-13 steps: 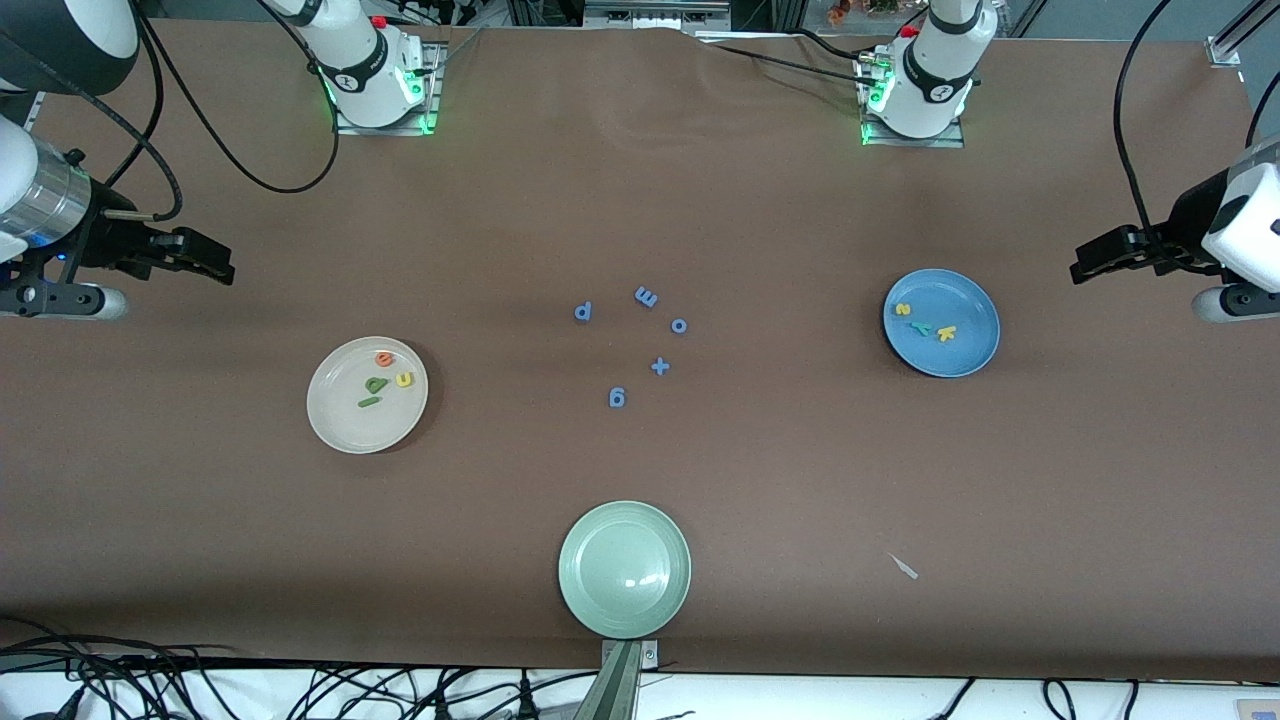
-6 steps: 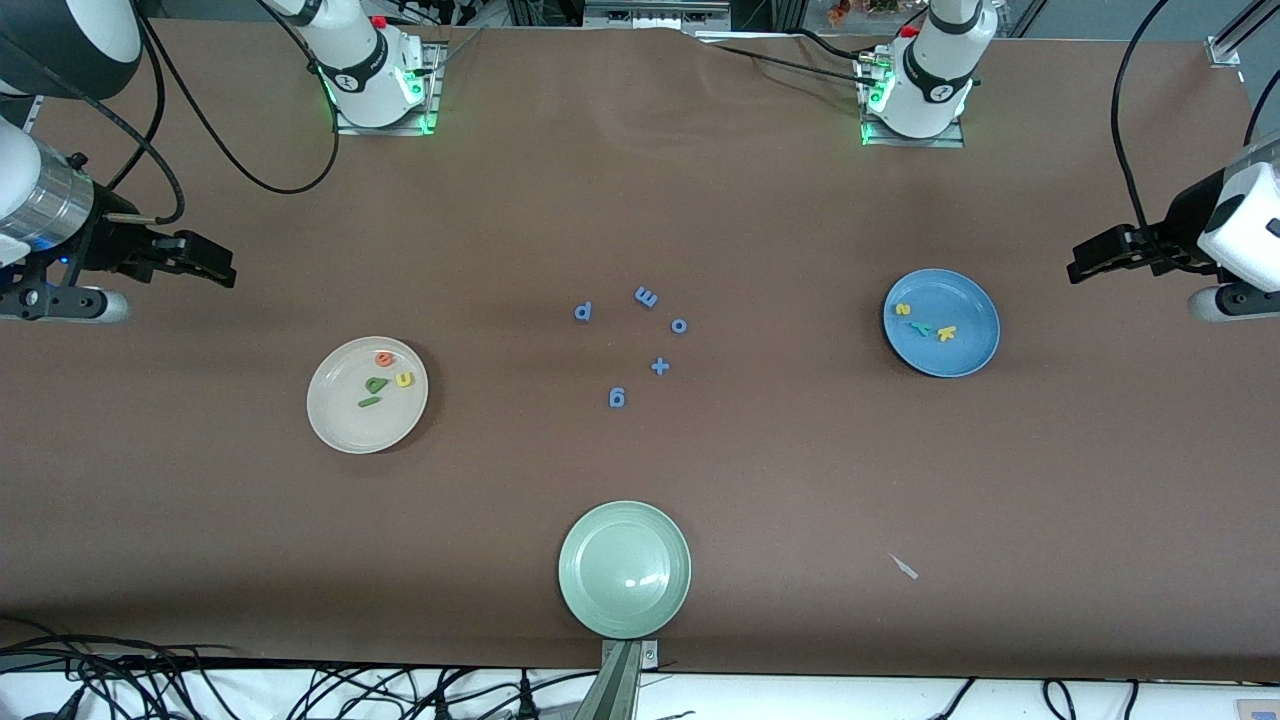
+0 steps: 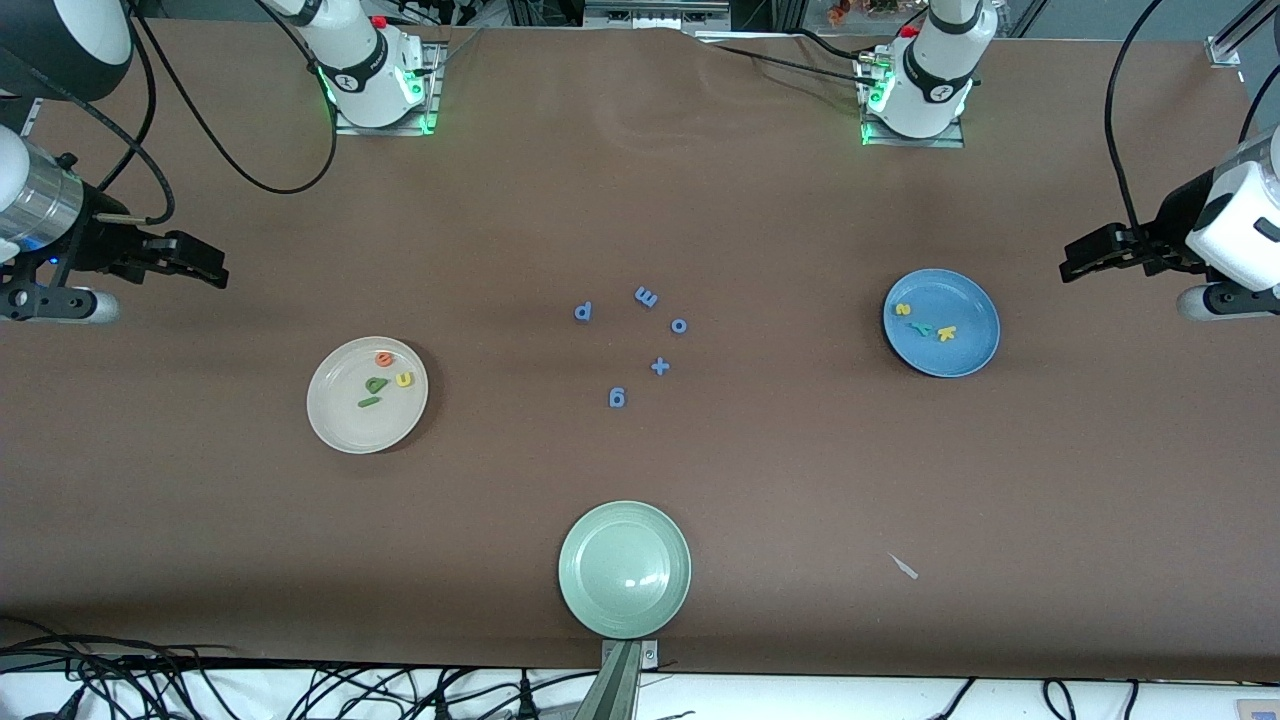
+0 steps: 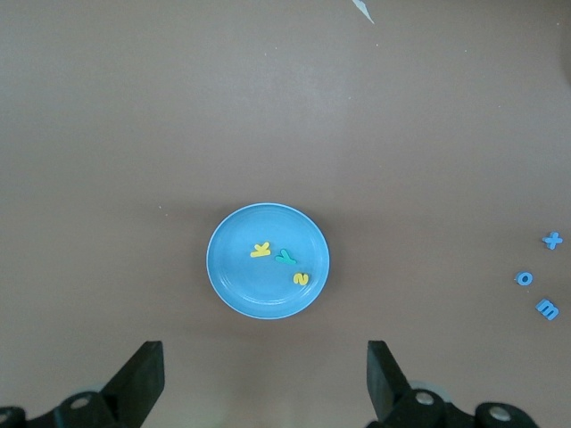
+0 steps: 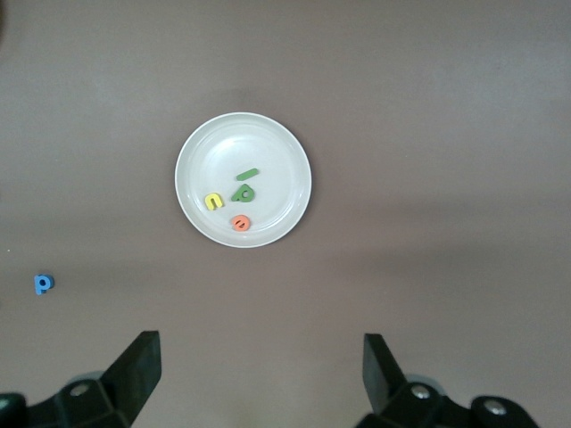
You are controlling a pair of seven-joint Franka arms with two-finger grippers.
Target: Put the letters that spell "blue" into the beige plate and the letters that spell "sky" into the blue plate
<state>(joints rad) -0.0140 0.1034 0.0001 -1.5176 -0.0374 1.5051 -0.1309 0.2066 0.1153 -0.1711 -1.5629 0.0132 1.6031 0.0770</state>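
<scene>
With b, l, u, e lying in the beige plate [image 3: 340, 425] and s, k, y in the blue plate [image 3: 968, 355], five blue characters are still loose on the table, and the left gripper [image 3: 1075, 262] and right gripper [image 3: 210, 268] are hovering spread and empty over the table's ends.

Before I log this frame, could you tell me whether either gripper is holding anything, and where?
Nothing is held. The left gripper is open above the blue plate; the right gripper is open above the beige plate.
</scene>
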